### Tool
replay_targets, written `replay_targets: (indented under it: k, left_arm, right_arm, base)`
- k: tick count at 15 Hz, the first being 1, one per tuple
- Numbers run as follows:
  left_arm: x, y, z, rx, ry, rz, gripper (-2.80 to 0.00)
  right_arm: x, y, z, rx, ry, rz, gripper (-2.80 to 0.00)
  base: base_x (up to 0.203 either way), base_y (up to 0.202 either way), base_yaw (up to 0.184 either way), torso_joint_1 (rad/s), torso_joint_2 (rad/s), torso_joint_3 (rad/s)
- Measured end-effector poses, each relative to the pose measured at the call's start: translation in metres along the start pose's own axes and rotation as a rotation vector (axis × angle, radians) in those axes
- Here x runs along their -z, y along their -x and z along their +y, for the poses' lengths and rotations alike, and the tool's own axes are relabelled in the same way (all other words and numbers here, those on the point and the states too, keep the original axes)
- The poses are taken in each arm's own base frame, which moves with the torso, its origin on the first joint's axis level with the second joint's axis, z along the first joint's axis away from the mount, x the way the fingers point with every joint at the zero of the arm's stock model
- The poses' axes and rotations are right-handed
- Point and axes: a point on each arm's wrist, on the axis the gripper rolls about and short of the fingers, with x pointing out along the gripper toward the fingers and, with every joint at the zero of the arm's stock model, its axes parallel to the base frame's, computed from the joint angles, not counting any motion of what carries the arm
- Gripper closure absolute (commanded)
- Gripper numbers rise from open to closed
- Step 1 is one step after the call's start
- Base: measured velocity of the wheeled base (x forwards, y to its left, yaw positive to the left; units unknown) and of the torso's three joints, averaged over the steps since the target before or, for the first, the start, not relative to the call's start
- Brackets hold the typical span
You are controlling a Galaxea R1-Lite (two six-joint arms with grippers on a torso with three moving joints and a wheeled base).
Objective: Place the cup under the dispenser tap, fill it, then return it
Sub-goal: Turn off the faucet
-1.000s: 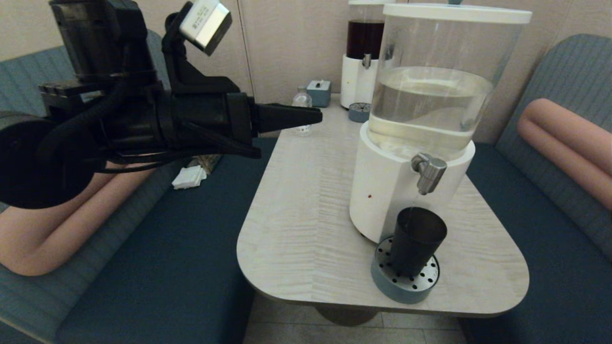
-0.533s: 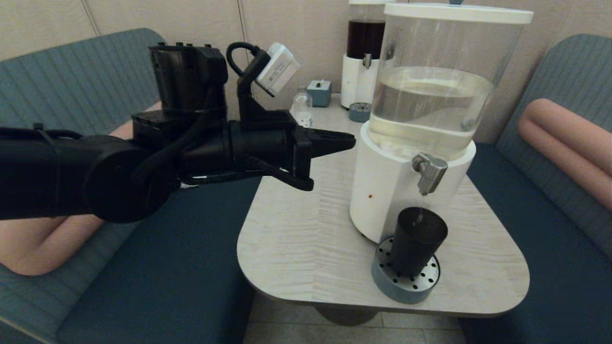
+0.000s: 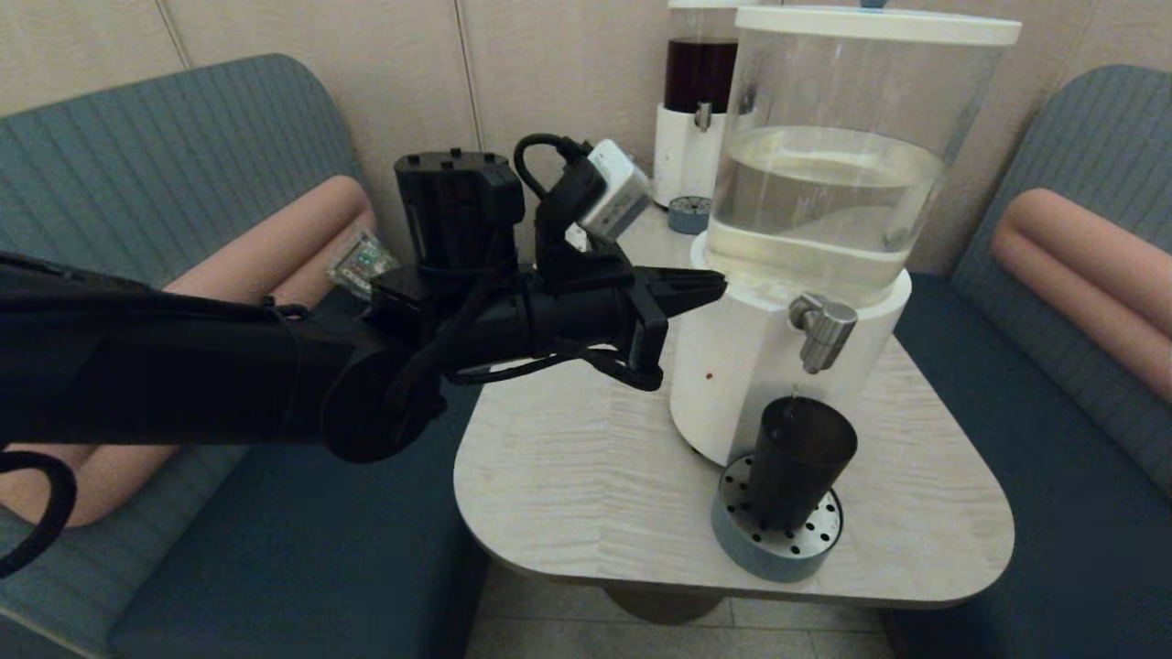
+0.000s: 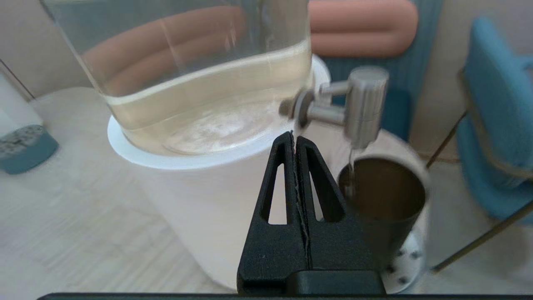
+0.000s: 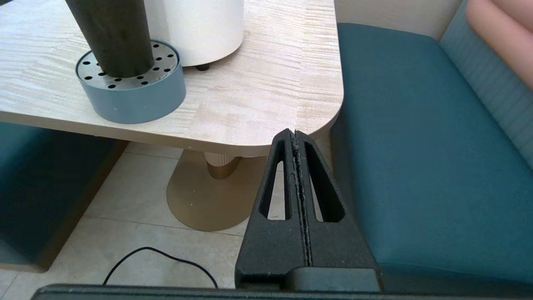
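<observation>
The black cup stands upright on the round grey drip tray, directly under the steel dispenser tap. A thin stream runs from the tap into the cup. My left gripper is shut and empty, in the air just left of the tap, its tip against the dispenser's white base. In its wrist view the left gripper points at the base rim beside the tap. My right gripper is shut and empty, low beside the table's near right corner; the cup stands up to its left.
The big clear tank of pale liquid fills the table's right side. A smaller dark-liquid dispenser with its own drip tray stands at the back. Teal benches flank the table; a cable lies on the floor.
My left arm has swung right and downward, bringing its shut gripper from mid-air left of the table up to the dispenser beside the tap. The cup stayed put.
</observation>
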Motion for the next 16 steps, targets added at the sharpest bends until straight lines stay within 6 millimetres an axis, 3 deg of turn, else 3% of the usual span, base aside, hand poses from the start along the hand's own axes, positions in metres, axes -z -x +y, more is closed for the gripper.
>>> replay_targets:
  k: [16]
  left_arm:
    - [0.006,-0.032,-0.025,0.018,-0.026,-0.032,0.0]
  right_arm:
    - [0.0,0.0,0.0,-0.001,0.0,0.0,0.0]
  base:
    - [0.0,0.0,0.0,0.0,0.0,0.0]
